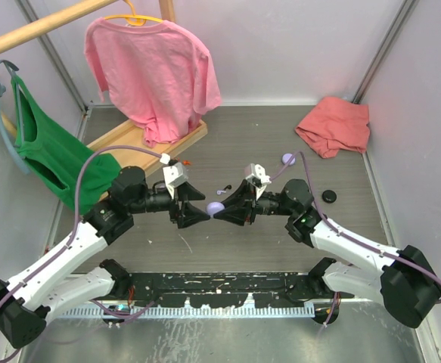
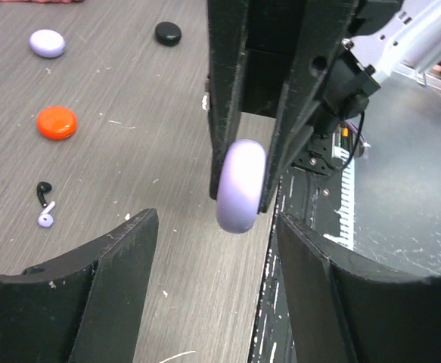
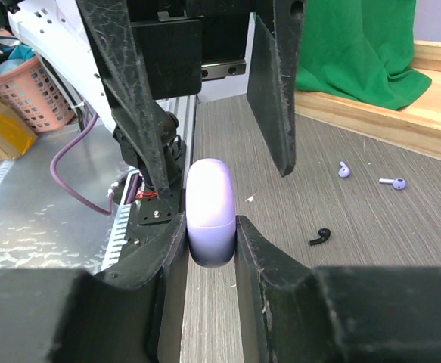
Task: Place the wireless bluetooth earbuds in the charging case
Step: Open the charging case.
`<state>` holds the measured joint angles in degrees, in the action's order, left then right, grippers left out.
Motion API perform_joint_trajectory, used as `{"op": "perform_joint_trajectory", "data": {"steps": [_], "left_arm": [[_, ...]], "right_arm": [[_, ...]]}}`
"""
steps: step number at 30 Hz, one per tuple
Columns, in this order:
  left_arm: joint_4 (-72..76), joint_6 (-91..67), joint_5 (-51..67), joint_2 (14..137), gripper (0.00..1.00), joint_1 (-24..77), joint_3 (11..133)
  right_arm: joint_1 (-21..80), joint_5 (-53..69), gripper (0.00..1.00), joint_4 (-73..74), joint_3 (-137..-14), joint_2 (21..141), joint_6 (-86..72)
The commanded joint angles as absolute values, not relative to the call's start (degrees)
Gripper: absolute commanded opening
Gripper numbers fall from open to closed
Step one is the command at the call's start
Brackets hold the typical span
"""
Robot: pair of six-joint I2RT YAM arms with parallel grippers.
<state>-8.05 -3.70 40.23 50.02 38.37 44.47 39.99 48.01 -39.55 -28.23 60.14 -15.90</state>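
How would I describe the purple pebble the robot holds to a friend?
Over the middle of the table, the left gripper faces the right gripper. The lilac case is pinched in the right one, off the surface; its lilac twin lies loose farther back.

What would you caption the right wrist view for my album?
Right hand pinches the lilac case; left hand stands open around it.
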Motion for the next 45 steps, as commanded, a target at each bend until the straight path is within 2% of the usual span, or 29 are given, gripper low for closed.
{"op": "perform_joint_trajectory", "data": {"steps": [1, 12, 20, 36, 45], "left_arm": [[0.79, -7.43, 36.06, 50.44, 0.66, 38.45, 43.62], [4.79, -12.34, 35.97, 54.07, 0.65, 38.46, 43.70], [1.59, -15.74, 27.70, 54.26, 0.58, 38.49, 45.58], [-1.74, -17.95, 24.29, 54.87, 0.67, 38.45, 48.26], [-9.15, -19.52, 18.87, 51.66, 0.76, 38.49, 48.85]], "right_arm": [[40.05, 46.30, 0.01, -46.81, -27.66, 59.61, -18.63], [40.08, 45.37, 0.01, -48.89, -26.11, 58.97, -19.42], [40.06, 46.04, 0.01, -49.51, -24.67, 58.50, -18.76], [40.01, 45.91, 0.01, -49.75, -23.57, 57.80, -17.78], [40.00, 36.46, 0.01, -51.99, -19.01, 56.59, -12.62]]}}
